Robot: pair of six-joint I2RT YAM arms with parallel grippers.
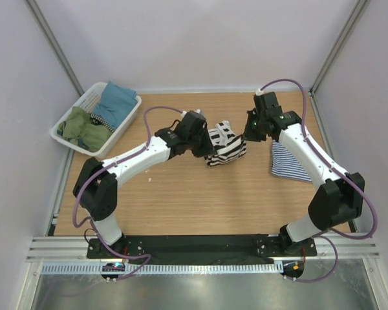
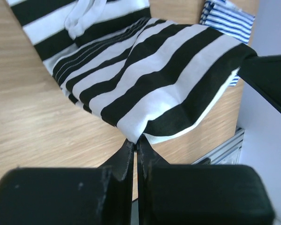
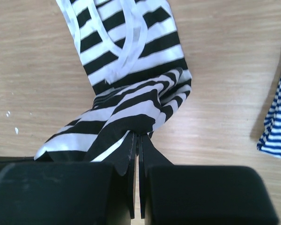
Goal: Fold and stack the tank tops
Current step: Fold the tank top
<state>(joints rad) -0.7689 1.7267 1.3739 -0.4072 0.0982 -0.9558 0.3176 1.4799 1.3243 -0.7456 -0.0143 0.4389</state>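
Broad black-and-white striped tank top [image 1: 225, 145] at centre of the top view, between the two arms, partly folded: strap end flat on the wooden desk [image 1: 181, 194], opposite edge drawn up off it. Left pincer [image 2: 136, 144] pressed together on a corner of that raised edge; right pincer [image 3: 138, 139] likewise nipped shut on a bunched fold of the same cloth. Looks light, limp and stretchy, probably jersey knit; likely to sag, wrinkle and slump rather than keep a crease. Best taken at hem corners or seamed edges and kept gently taut between both grips. Not fragile, and unlikely to slip much on the matte wood grain. White bound ribbing around neck and armholes, thicker than the body cloth. Thin navy-and-white striped tank top [image 1: 290, 165] at right of the top view, just beside the right arm: a flat folded rectangle, apart from the one in hand. White slatted plastic basket [image 1: 84, 97] at upper left, teal and green cloth heaped inside
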